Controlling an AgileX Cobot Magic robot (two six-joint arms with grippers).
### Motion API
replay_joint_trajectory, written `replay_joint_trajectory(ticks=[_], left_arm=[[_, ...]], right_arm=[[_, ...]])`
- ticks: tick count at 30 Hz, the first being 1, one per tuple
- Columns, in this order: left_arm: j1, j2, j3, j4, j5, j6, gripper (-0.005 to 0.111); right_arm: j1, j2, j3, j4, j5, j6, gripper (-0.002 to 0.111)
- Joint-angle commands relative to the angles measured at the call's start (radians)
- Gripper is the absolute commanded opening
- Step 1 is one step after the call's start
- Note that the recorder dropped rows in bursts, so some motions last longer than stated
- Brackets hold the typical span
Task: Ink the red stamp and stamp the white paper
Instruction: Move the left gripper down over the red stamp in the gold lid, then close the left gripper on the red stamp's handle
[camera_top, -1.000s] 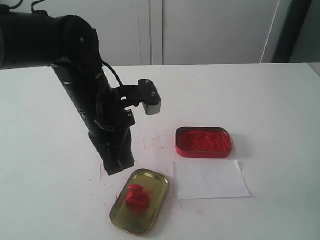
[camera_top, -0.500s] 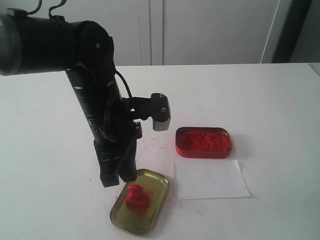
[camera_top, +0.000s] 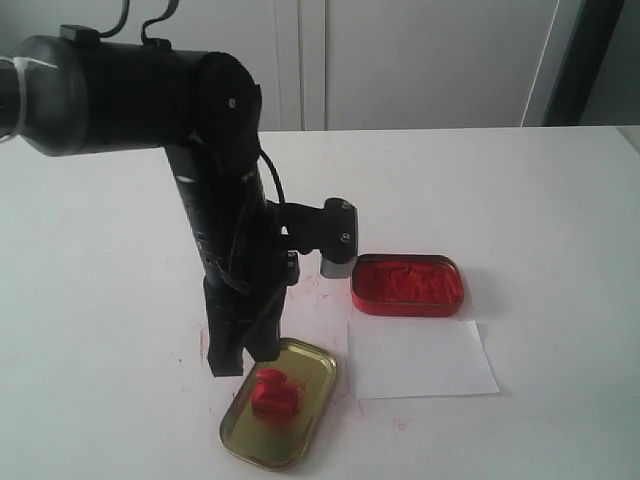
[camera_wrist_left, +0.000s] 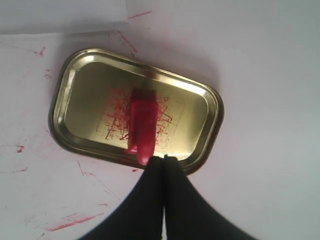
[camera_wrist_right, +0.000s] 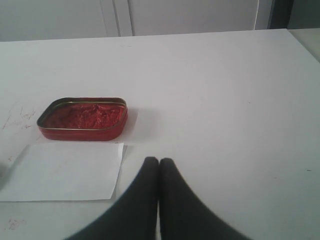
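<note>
The left pincer (camera_wrist_left: 164, 160) hung clenched, empty. Just beyond its tips sat the small red plastic stamp (camera_wrist_left: 141, 127), inside a gold oval lid (camera_wrist_left: 85, 100).

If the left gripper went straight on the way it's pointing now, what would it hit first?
Most likely the gold tin lid, near its rim, beside the red stamp. The left gripper is shut and points down there; depth is unclear, so it might clip the stamp's end first.

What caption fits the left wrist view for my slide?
Left gripper, jaws shut, poised at the edge of the gold lid, red stamp lying inside.
</note>
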Motion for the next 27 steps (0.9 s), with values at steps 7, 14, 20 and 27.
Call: replay_joint_trajectory(ticks=[7, 14, 20, 27], left_arm=[[-0.036, -0.034, 0.051, 0.020, -0.090, -0.034, 0.000], [-0.024, -0.087, 0.160, -0.003, -0.182, 0.003, 0.000], [0.005, -0.083, 0.160, -0.086, -0.176, 0.075, 0.000], [0.009, -0.043, 0.160, -0.086, -0.170, 0.099, 0.030]], right_arm=[[0.004, -0.006, 0.005, 0.002, -0.014, 0.004, 0.000], [0.004, -0.006, 0.005, 0.002, -0.014, 0.004, 0.000], [0.004, -0.006, 0.005, 0.002, -0.014, 0.004, 0.000], [0.004, -0.006, 0.005, 0.002, -0.014, 0.004, 0.000]])
